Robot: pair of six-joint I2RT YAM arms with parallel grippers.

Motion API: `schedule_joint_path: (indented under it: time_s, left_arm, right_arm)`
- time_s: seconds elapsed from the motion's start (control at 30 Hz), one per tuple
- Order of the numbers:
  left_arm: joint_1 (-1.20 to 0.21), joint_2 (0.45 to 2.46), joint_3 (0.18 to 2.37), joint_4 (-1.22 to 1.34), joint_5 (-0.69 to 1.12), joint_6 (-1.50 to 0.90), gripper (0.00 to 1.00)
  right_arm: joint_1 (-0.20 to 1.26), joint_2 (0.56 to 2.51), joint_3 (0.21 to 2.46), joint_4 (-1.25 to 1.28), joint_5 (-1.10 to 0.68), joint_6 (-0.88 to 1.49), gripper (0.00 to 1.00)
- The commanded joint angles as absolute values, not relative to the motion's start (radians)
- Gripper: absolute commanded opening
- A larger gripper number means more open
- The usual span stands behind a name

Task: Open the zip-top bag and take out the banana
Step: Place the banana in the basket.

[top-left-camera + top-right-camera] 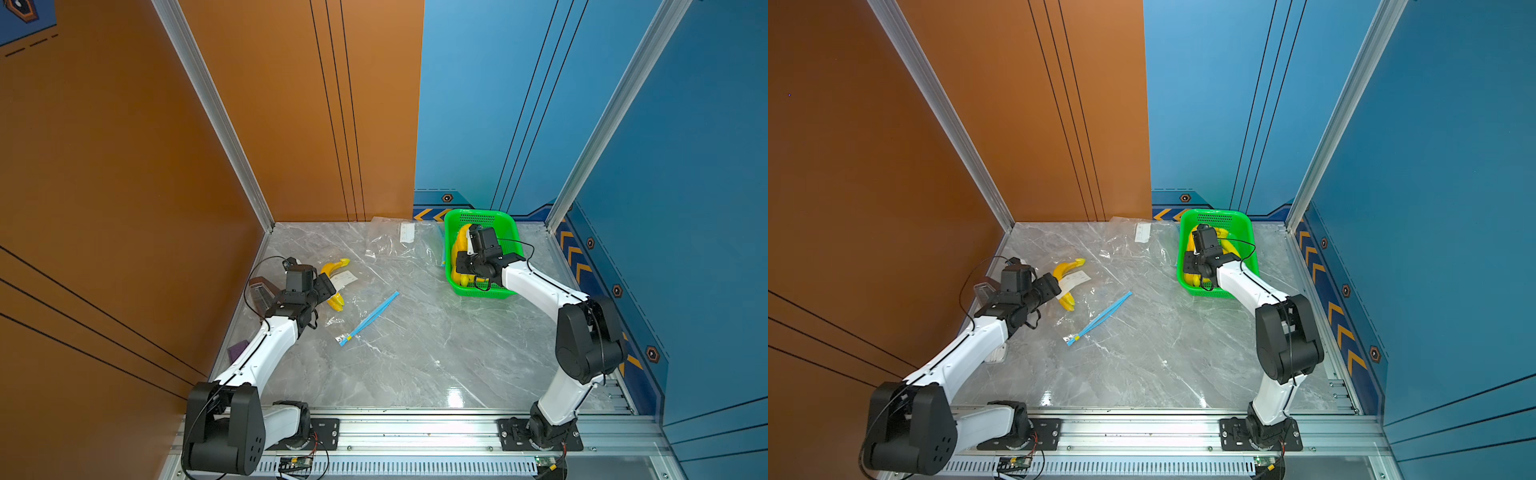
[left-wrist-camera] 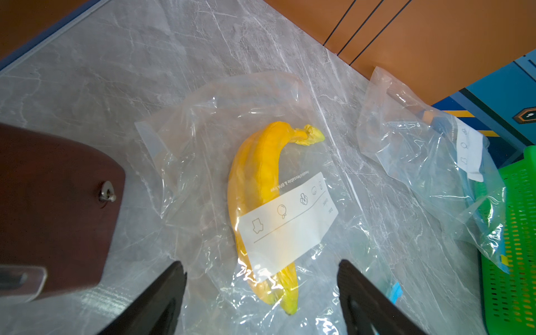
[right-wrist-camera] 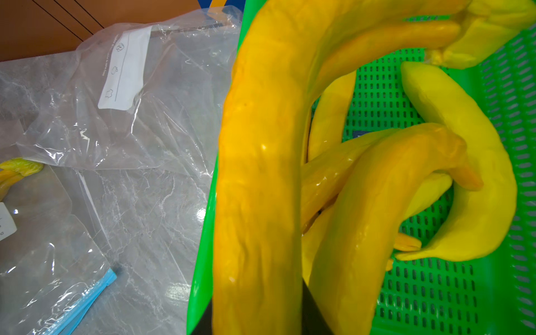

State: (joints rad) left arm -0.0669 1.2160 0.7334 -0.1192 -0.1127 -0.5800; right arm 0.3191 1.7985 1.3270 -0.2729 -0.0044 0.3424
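Observation:
A yellow banana (image 1: 334,270) (image 2: 255,179) lies inside a clear zip-top bag (image 2: 203,130) at the table's left. The bag's blue zip strip (image 1: 372,316) runs along its right side, its two tracks apart toward the far end. My left gripper (image 1: 327,287) (image 2: 261,269) hovers open over the banana's near end, a finger on each side, touching nothing. My right gripper (image 1: 462,266) (image 3: 256,316) is shut on another banana (image 3: 261,145), held over the left side of the green basket (image 1: 509,224), which holds several bananas (image 3: 464,130).
An empty clear bag (image 1: 395,241) (image 3: 130,101) lies crumpled at the back between the banana bag and the basket. A brown block (image 1: 262,291) (image 2: 58,203) with a clear part sits by the left wall. A purple piece (image 1: 237,349) lies near the left arm.

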Motion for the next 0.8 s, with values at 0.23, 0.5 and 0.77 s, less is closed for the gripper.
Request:
schedule_joint_path:
  time_s: [0.23,0.5,0.77]
  left_arm:
    - [-0.105,1.150,0.733,-0.178,-0.125,-0.515,0.82]
    - [-0.222,1.144,0.779,-0.235,-0.138,-0.441,0.82]
    - [-0.498,1.176,0.865,-0.414,-0.266,-0.314,0.90]
  right_arm:
    - [0.303,1.899,1.423,-0.335,-0.009,0.369,0.36]
    - [0.332,1.817,1.385,-0.337,0.008,0.375,0.44]
    - [0.444,1.592,1.263,-0.365,0.090,0.383,0.58]
